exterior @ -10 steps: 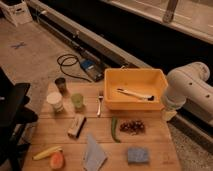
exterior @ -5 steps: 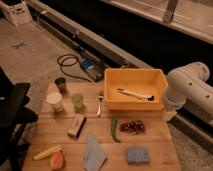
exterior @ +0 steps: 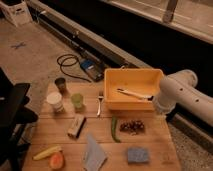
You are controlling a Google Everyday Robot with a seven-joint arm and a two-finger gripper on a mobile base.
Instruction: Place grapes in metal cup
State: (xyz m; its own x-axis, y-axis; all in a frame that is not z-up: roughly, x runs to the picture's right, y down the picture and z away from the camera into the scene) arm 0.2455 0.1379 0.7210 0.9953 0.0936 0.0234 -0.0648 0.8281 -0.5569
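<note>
The grapes (exterior: 132, 127), a small dark reddish bunch, lie on the wooden table (exterior: 156, 136) right of centre, just in front of the yellow bin. The metal cup (exterior: 61, 83), small and dark grey, stands upright at the table's far left corner, behind the white cup. A thick white arm segment (exterior: 175, 95) shows, at the right beside the bin and above and right of the grapes. My gripper's white end is in view there.
A yellow bin (exterior: 145, 77) holding a utensil sits at the back. A white cup (exterior: 54, 101), a green cup (exterior: 77, 101), a small box (exterior: 76, 125), a green pepper (exterior: 114, 129), a blue sponge (exterior: 137, 155), a blue cloth (exterior: 93, 152) and yellow and orange pieces (exterior: 50, 156) are on the table. A black chair (exterior: 12, 110) stands left.
</note>
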